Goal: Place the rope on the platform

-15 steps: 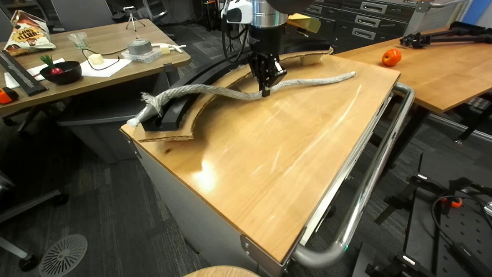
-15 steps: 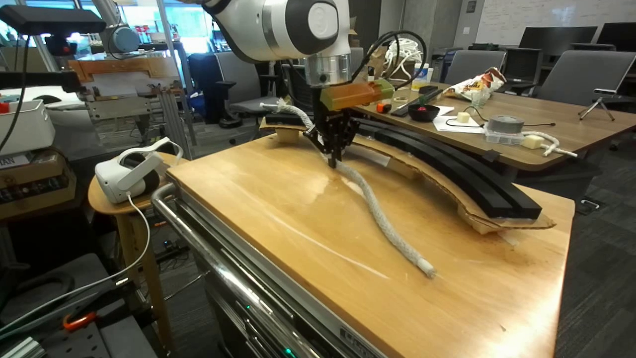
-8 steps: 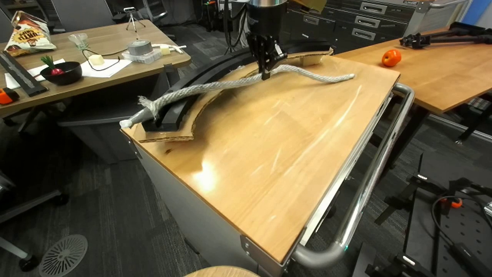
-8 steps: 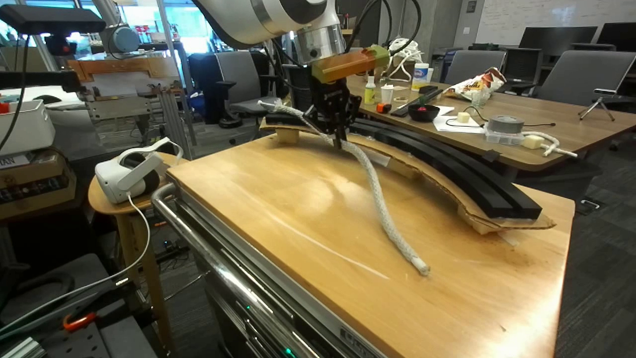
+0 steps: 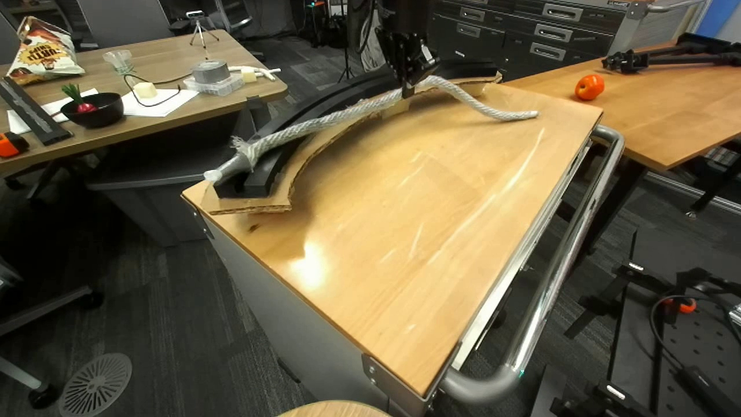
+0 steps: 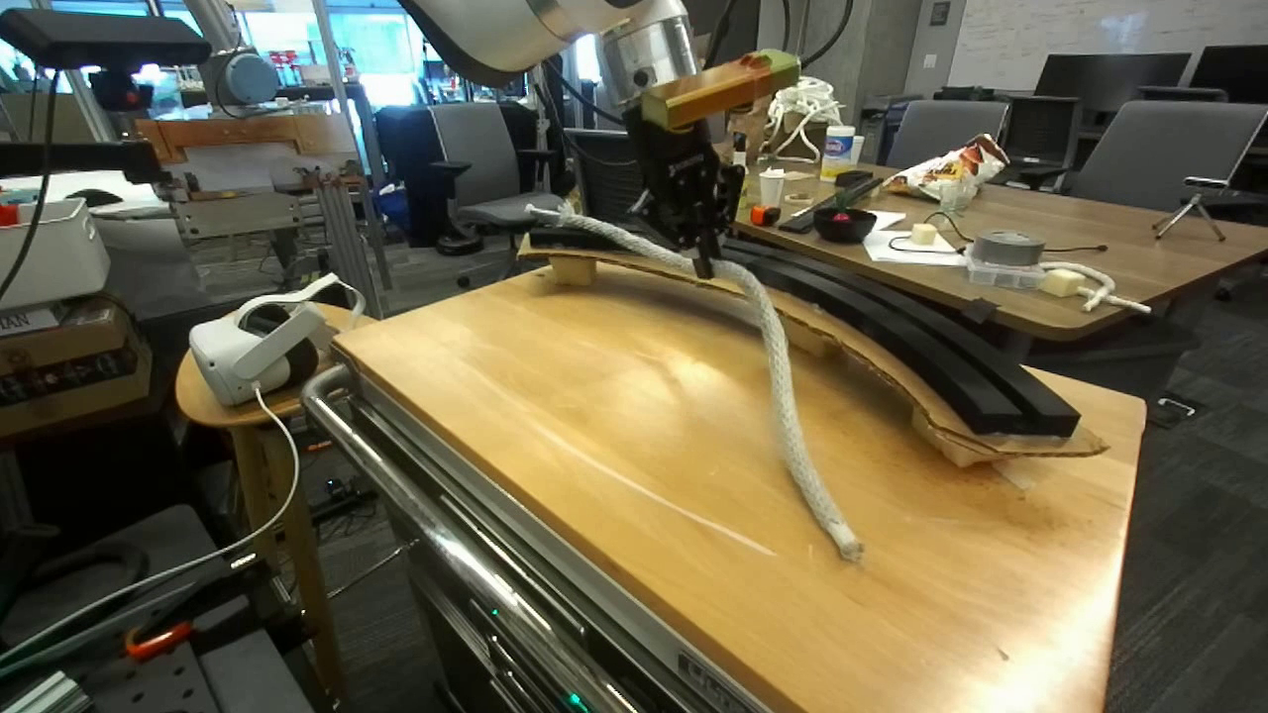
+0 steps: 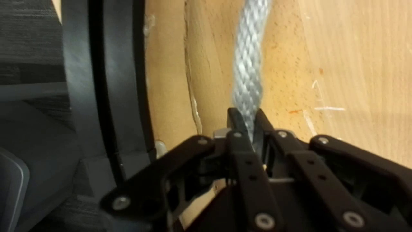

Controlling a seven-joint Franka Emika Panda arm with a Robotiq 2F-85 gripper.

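The white arm [image 6: 510, 32] has a silver collar [image 6: 656, 54], amber block [image 6: 715, 93] (greenish at one end) and black end effector [image 7: 248, 118] with silver screws [image 7: 264, 221].

Pale grey rope [image 5: 359, 110], pinched, raised mid-length; frayed end over end of black, grooved, arc-shaped platform [image 7: 122, 74].

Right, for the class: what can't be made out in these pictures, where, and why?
In the wrist view: the top edge cuts off the rope; the gripper hides the part past its grip.
In both exterior views: the gripper hides part of the platform; the top edge cuts off the arm.
In an exterior view: a label is too small to read.
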